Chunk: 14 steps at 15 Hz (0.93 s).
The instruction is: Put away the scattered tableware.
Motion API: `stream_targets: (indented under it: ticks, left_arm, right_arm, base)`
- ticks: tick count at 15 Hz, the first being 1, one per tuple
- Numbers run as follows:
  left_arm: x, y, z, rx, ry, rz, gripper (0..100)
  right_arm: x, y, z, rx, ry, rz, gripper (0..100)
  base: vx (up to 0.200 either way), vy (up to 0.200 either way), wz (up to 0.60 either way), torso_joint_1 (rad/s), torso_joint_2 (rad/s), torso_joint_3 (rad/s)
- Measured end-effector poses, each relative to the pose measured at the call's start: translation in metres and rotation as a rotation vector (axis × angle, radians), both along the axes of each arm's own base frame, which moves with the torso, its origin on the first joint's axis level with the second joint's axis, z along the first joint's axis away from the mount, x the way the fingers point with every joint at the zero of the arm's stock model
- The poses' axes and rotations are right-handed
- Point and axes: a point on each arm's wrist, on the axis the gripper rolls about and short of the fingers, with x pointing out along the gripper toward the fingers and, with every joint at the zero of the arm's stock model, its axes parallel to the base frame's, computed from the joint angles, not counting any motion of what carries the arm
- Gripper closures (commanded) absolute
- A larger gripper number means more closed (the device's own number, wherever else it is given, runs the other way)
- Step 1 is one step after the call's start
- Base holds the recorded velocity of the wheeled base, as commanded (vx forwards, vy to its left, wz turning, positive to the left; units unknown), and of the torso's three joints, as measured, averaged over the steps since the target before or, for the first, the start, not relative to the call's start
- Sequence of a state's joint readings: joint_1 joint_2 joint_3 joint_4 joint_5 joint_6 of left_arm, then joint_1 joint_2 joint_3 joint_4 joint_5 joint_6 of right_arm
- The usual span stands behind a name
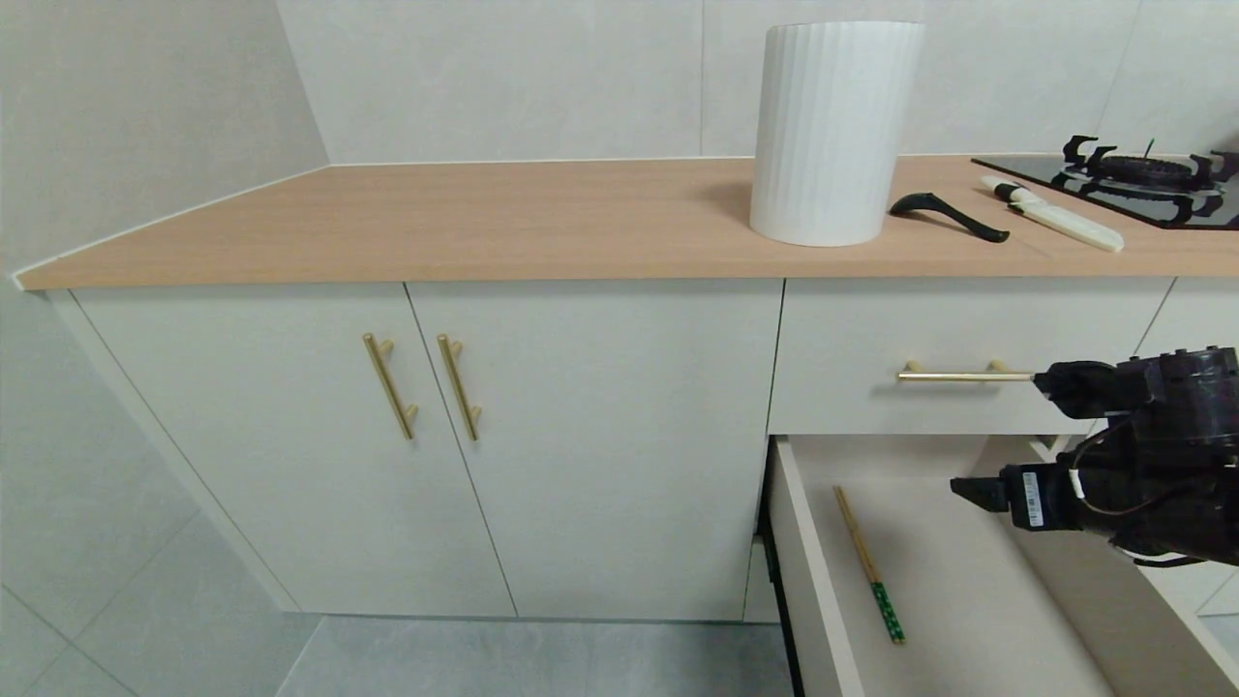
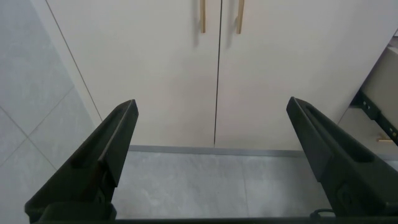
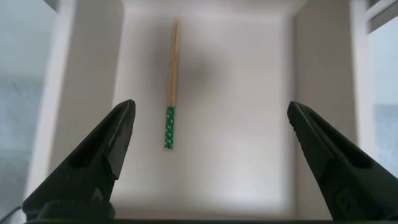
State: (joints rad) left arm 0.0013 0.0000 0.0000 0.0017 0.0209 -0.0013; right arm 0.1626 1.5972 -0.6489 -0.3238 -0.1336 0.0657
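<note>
A wooden chopstick with a green patterned end (image 1: 868, 564) (image 3: 171, 84) lies on the floor of the pulled-out lower drawer (image 1: 818, 581). My right gripper (image 1: 1007, 440) (image 3: 211, 155) hangs open above the drawer's right part, nothing between its fingers. On the wooden counter (image 1: 436, 218) lie a black curved utensil (image 1: 949, 215) and a white knife (image 1: 1052, 215), both right of a tall white ribbed container (image 1: 831, 131). My left gripper (image 2: 214, 158) is open and low, facing the closed cabinet doors (image 2: 217, 68) and the grey floor.
A black gas hob (image 1: 1133, 184) sits at the counter's far right. The closed upper drawer has a gold bar handle (image 1: 958, 375) just beside my right gripper. Two gold handles (image 1: 423, 385) mark the double cabinet doors. Walls close the counter at back and left.
</note>
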Motion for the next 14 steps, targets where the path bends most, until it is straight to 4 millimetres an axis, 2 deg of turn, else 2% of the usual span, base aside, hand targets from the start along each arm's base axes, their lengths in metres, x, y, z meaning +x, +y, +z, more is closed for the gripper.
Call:
stream_targets:
  ticks: [3, 6, 14]
  left_arm:
    - [0.0, 0.0, 0.0, 0.0, 0.0, 0.0, 0]
    - [0.0, 0.0, 0.0, 0.0, -0.001, 0.0, 0]
    - [0.0, 0.0, 0.0, 0.0, -0.001, 0.0, 0]
  right_arm:
    - [-0.009, -0.002, 0.013, -0.012, -0.049, 0.013, 0]
    - [-0.017, -0.003, 0.023, -0.011, -0.093, 0.017, 0]
    - [-0.027, -0.005, 0.033, -0.026, -0.129, 0.03, 0]
  base:
    - [0.0, 0.0, 0.0, 0.035, -0.24, -0.326]
    - [0.0, 0.0, 0.0, 0.063, -0.55, -0.349]
    - [0.0, 0.0, 0.0, 0.146, -0.47, -0.325]
